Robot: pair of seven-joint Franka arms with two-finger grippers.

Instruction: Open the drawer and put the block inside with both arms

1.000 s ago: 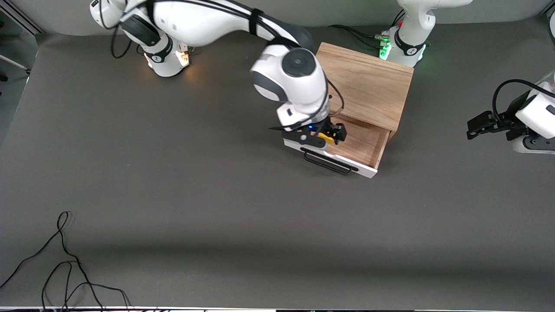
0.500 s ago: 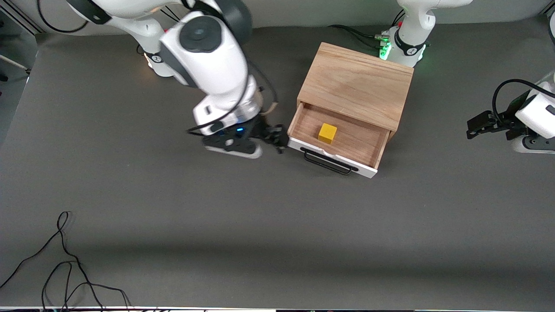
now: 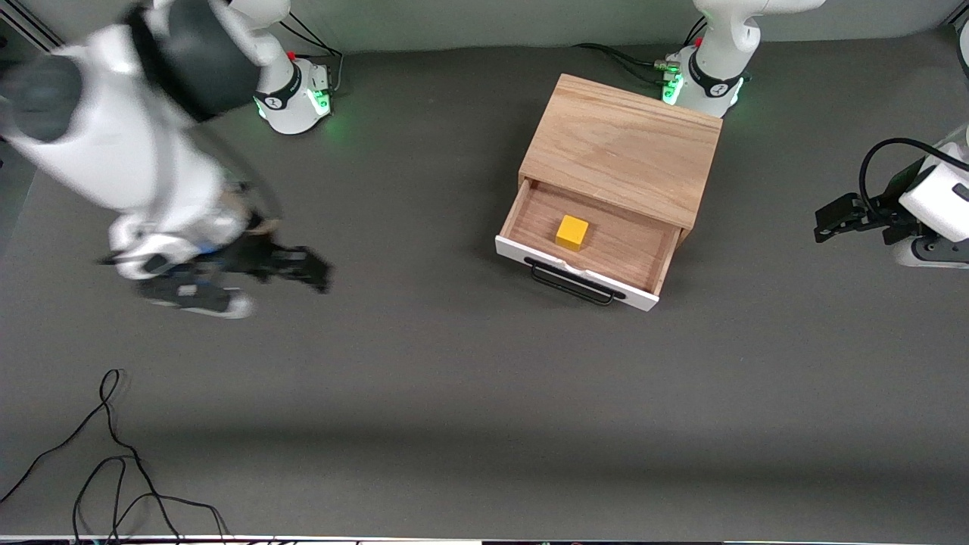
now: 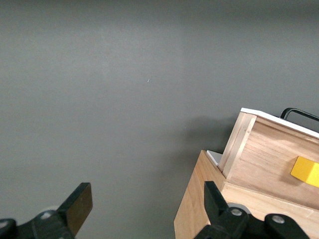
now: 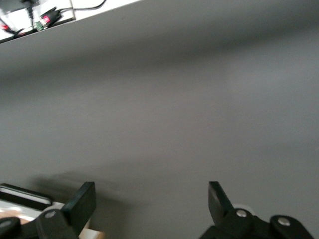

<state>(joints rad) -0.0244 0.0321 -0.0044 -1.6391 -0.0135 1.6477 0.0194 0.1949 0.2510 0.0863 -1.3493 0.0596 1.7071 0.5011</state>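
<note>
Block (image 3: pixel 572 232) resting inside the pulled-out drawer (image 3: pixel 643 250), well apart from the right gripper (image 3: pixel 303 265), spread wide over bare table toward the right arm's end. Left gripper (image 3: pixel 829 219) waiting beside the drawer, fingers apart. Left wrist view exposing the drawer's wooden side wall.

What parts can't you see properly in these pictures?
- The right gripper is smeared by motion blur in the front view, over bare table.
- The left arm is cut off by the front view's edge; its gripper waits there.
- The drawer and the block are cut off by the left wrist view's edge.
- The cabinet top hides the drawer's inner end.
</note>
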